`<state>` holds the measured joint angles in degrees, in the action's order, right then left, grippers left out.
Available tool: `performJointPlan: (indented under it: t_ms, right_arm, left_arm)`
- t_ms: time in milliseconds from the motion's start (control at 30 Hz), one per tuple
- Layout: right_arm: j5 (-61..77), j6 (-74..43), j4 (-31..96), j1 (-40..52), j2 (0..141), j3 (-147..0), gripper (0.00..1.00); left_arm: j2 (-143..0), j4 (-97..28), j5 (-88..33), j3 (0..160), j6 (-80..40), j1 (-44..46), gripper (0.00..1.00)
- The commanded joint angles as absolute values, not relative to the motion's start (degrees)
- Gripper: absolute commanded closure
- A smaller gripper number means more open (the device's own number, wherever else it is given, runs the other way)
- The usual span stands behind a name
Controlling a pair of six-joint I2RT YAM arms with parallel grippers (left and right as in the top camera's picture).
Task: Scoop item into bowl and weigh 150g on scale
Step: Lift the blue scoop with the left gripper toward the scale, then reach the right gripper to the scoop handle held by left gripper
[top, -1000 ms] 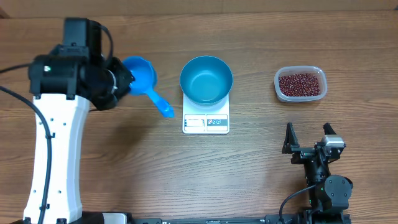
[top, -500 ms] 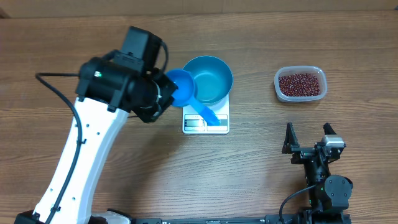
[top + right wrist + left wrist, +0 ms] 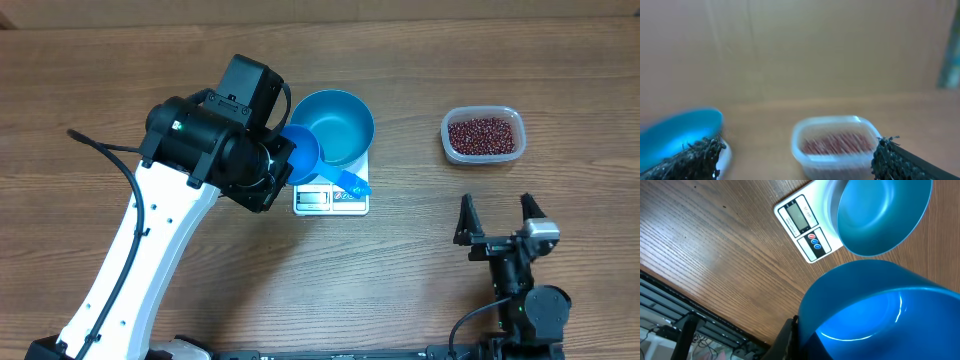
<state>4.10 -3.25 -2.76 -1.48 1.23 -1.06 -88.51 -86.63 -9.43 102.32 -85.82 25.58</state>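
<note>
Beans (image 3: 483, 135), small and dark red, lie in a clear plastic tub (image 3: 481, 111). The tub stands on the wooden table (image 3: 200, 60) toward the far edge, well over to the right side. Near the middle of the far edge we see the bowl (image 3: 340, 130) sitting on the scale (image 3: 330, 198). It covers the back of the scale and leaves the front panel showing toward the near edge. From the left wrist camera the bowl's inside shows bare, smooth blue. We can make out the scale's display window (image 3: 801, 217) and its small round buttons, but we cannot read any figure.

We see the left gripper (image 3: 278, 160) closed on the cup of a bright blue scoop (image 3: 300, 157), holding it above the table. From overhead the cup overlaps the bowl's left rim. The scoop's handle (image 3: 350, 182) points toward the right side and crosses over the scale's front panel. In the left wrist view the cup fills the lower right and its inside also shows bare blue.

The right gripper (image 3: 495, 215) sits near the near right corner, well apart from the tub, with its fingers spread wide and gripping nothing. Its own camera is blurred, but we can make out the tub of beans ahead between the two fingertips and the bowl at the left edge.
</note>
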Motion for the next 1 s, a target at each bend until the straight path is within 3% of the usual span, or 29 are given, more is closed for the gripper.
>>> performJointPlan:
  t_ms: [0, 133, 267, 567, 700, 867, 967]
  right_arm:
    - [11.81, -10.81, -5.72, -1.67, 1.08, -1.50, 0.00]
    - [16.99, -20.12, -0.73, -1.69, 2.26, -7.49, 0.00]
    - [23.42, -21.02, 4.78, -1.69, 8.82, -15.66, 0.00]
    - [50.46, -21.17, 14.63, -1.67, 38.72, -37.26, 0.00]
    - [66.52, -32.56, 3.29, -1.63, 50.63, -39.55, 0.00]
    - [67.83, -56.34, -13.91, -1.04, 62.30, -39.55, 0.00]
    - [70.24, -59.46, -20.38, 0.78, 66.02, -39.55, 0.00]
  left_arm:
    - [-88.82, -86.78, -9.06, 102.74, -87.70, 25.96, 0.96]
    - [-88.82, -86.83, -9.06, 102.74, -87.68, 25.96, 0.96]
    - [-88.82, -86.83, -9.04, 102.74, -87.68, 25.96, 0.96]
    - [-88.82, -87.83, -8.86, 102.74, -87.72, 25.89, 0.96]
    - [-88.82, -87.81, -8.36, 102.74, -89.52, 25.91, 0.96]
    - [-88.82, -87.83, -7.79, 102.69, -91.77, 25.91, 0.96]
    - [-88.82, -87.83, -4.47, 102.65, -93.10, 25.91, 0.96]
